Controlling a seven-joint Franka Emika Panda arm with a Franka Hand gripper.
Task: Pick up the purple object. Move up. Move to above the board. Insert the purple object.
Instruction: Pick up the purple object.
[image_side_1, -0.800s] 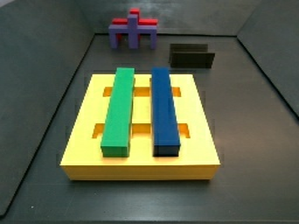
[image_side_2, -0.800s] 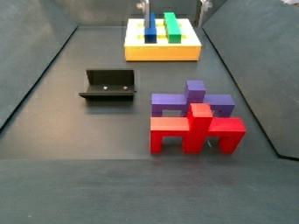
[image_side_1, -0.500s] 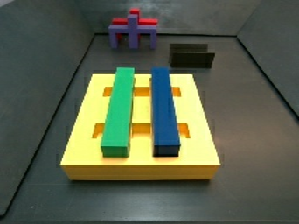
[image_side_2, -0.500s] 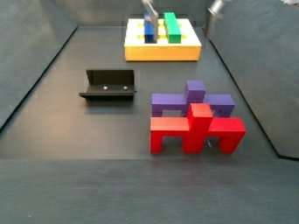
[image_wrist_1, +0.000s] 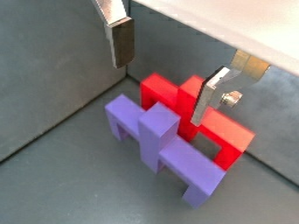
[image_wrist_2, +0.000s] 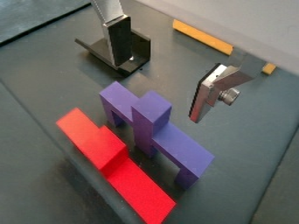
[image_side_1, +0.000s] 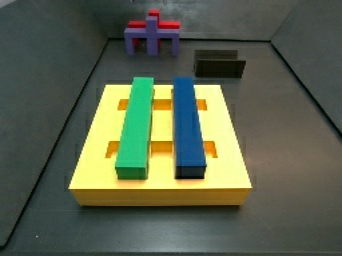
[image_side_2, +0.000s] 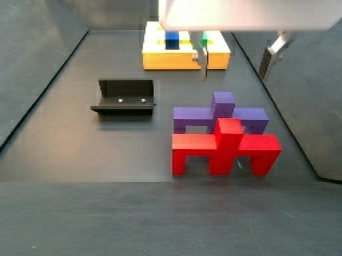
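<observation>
The purple object (image_side_2: 218, 112) stands on the dark floor, right behind a red piece (image_side_2: 221, 150) of like shape. It also shows in both wrist views (image_wrist_1: 158, 144) (image_wrist_2: 146, 127) and small at the far end in a side view (image_side_1: 154, 38). My gripper (image_side_2: 237, 60) is open and empty, hanging above the purple object, between it and the board; its fingers (image_wrist_1: 117, 39) (image_wrist_2: 117, 39) stand wide apart. The yellow board (image_side_1: 100, 140) (image_side_2: 187, 62) carries a long green bar (image_side_1: 134, 125) and a long blue bar (image_side_1: 187, 125). The gripper does not show in the side view looking over the board.
The red piece also shows beside the purple one in both wrist views (image_wrist_1: 198, 109) (image_wrist_2: 111, 166). The dark fixture (image_side_2: 124, 97) (image_side_1: 221, 65) (image_wrist_2: 117, 57) stands to one side between the board and the pieces. Dark walls close in the floor.
The gripper has moved from above the board toward the purple object and now shows large and lower in the side view. Nothing else has moved.
</observation>
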